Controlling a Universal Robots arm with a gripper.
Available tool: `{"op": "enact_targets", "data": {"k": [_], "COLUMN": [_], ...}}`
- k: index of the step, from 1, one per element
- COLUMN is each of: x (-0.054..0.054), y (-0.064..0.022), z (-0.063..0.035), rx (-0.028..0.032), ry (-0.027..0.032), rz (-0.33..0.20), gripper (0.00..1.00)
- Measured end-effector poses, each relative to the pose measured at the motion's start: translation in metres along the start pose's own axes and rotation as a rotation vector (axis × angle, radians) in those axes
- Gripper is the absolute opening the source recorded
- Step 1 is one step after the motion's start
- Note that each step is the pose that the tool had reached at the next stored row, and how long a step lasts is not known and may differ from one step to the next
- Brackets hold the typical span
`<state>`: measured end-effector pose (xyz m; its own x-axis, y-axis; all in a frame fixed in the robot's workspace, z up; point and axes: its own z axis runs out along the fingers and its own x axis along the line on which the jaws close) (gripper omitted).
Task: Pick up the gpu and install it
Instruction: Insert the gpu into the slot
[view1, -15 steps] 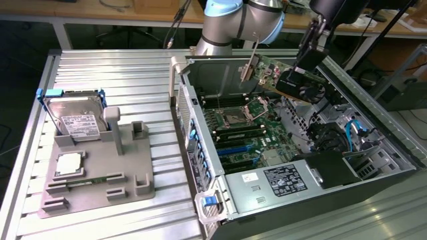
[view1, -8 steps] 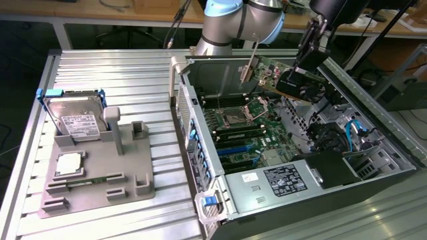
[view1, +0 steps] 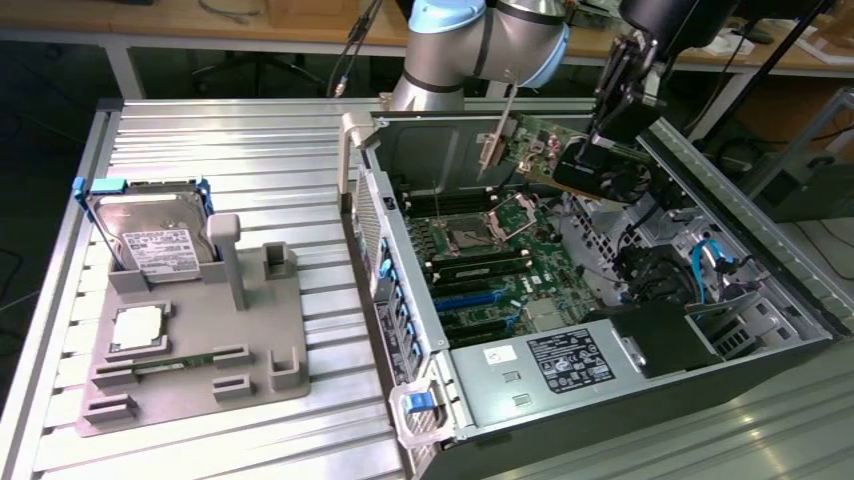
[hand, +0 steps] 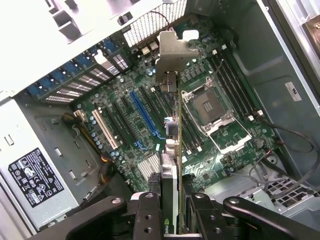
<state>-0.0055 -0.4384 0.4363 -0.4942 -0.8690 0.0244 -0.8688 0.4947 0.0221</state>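
End effector (hand: 172, 207); gpu (hand: 170, 172) edge-on, bracket (hand: 172, 50) foremost

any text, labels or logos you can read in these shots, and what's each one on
Nothing reads clearly.
power supply label: print too small.
hard drive label: too small.
logo on the gpu: blurred.
white sticker: too small.

the gpu (hand: 170, 175) shows edge-on, its near end hidden between the gripper (hand: 172, 215) fingers and cut off at the picture's edge. the arm (view1: 467, 40) runs off the exterior view's top — print on the power supply label (view1: 567, 362) is too small to read.
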Motion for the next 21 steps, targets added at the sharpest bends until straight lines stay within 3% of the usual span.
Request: {"op": "enact_targets", "data": {"k": [21], "x": [0.0], "y": [0.0], "z": [-0.0007], "rx": [0.0034], "ry": [0.003], "rz": [-0.139], "gripper": [0.27]}}
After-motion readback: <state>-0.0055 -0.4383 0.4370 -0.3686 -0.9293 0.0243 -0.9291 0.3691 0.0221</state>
